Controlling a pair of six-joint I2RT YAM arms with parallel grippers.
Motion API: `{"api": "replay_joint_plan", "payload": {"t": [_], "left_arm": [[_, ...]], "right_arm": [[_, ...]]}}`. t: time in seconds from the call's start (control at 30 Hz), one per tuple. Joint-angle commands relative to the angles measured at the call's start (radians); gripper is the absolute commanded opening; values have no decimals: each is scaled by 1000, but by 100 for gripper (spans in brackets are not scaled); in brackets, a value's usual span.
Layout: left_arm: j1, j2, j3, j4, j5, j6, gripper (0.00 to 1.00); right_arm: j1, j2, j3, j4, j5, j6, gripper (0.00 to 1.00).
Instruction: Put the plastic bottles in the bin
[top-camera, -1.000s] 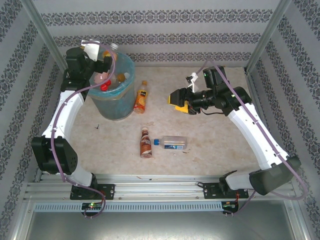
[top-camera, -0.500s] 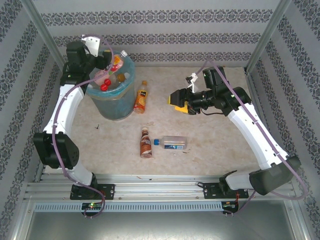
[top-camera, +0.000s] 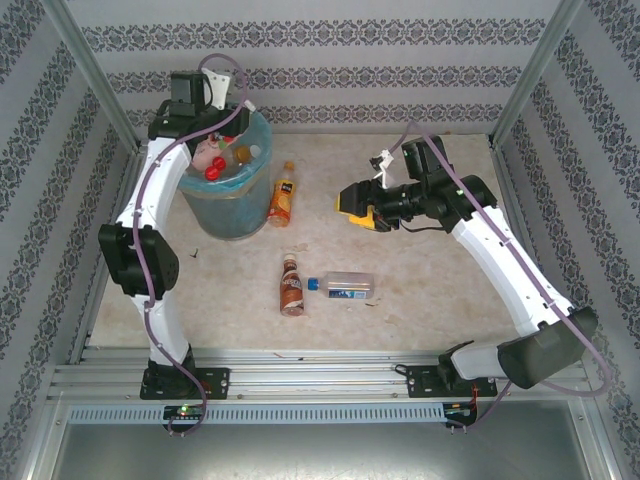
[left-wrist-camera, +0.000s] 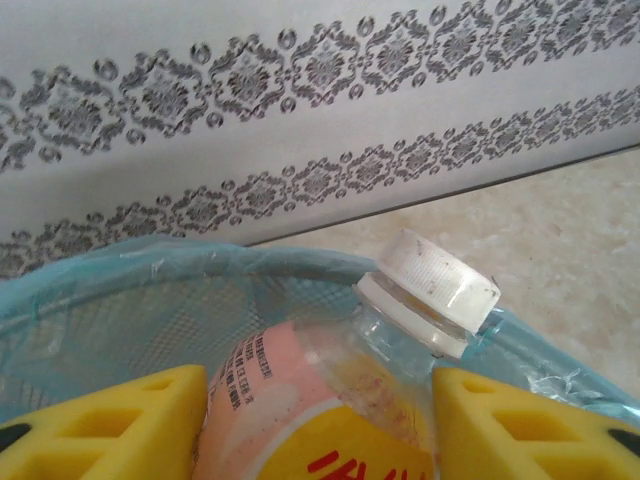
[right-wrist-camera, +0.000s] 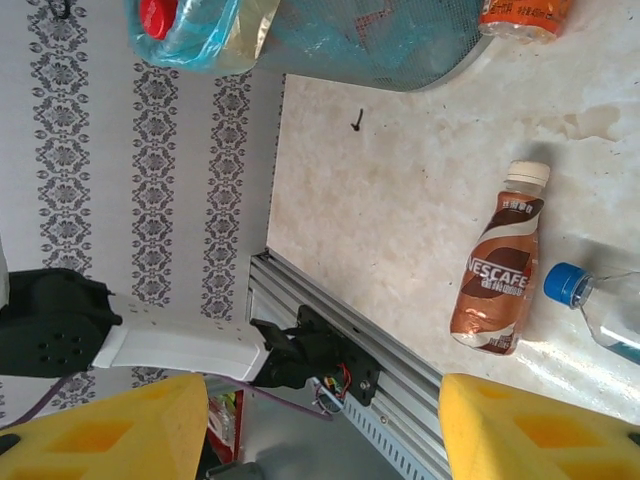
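Note:
The bin (top-camera: 228, 212) stands at the back left, with several plastic bottles piled to its top. My left gripper (top-camera: 214, 108) is over the bin's back rim. A pink-label bottle (left-wrist-camera: 268, 385) with a white cap lies between its yellow fingers (left-wrist-camera: 110, 425), the cap resting on the bag-lined rim (left-wrist-camera: 150, 262). The fingers sit close against both its sides; whether they press on it does not show. My right gripper (top-camera: 352, 205) hovers open over the table's middle right, nothing between its fingers (right-wrist-camera: 323, 425). On the table lie an orange bottle (top-camera: 283, 195), a brown bottle (top-camera: 291, 285) and a clear blue-capped bottle (top-camera: 346, 287).
Metal posts and patterned walls close in the table on three sides. An aluminium rail (top-camera: 320, 365) runs along the near edge by the arm bases. The brown bottle (right-wrist-camera: 500, 282) and the blue cap (right-wrist-camera: 565, 284) lie side by side near the table's middle.
The left arm's elbow swung up and inward and its wrist moved to the bin's back. The left gripper sank to the pink-label bottle in the bin. The left fingers narrowed.

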Motion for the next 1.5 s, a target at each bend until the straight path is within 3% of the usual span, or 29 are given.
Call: {"api": "replay_joint_plan", "payload": {"t": [0.0, 0.13, 0.33, 0.6, 0.77, 1.03, 1.2, 1.37, 1.47], "left_arm": [[-3, -24, -20, -166, -52, 19, 50], [-2, -139, -179, -33, -86, 31, 35], [0, -268, -308, 88, -89, 32, 35], [0, -300, -378, 109, 128, 51, 35], [8, -317, -388, 32, 56, 94, 34], [58, -350, -417, 61, 53, 21, 33], [60, -359, -363, 81, 108, -19, 41], [60, -437, -348, 181, 138, -114, 54], [57, -511, -371, 216, 127, -146, 56]], "right_arm": [[3, 0, -10, 13, 13, 0, 62], [9, 13, -1, 16, 21, 2, 62], [27, 30, 15, 14, 30, -1, 62], [30, 28, 13, 11, 29, -2, 61], [32, 14, 8, 7, 35, -3, 61], [38, 23, 14, 6, 38, -3, 61], [50, 22, 27, -11, 94, -14, 62], [111, 45, 82, -109, 284, -111, 63], [159, 70, 72, -90, 392, -109, 63]]}}
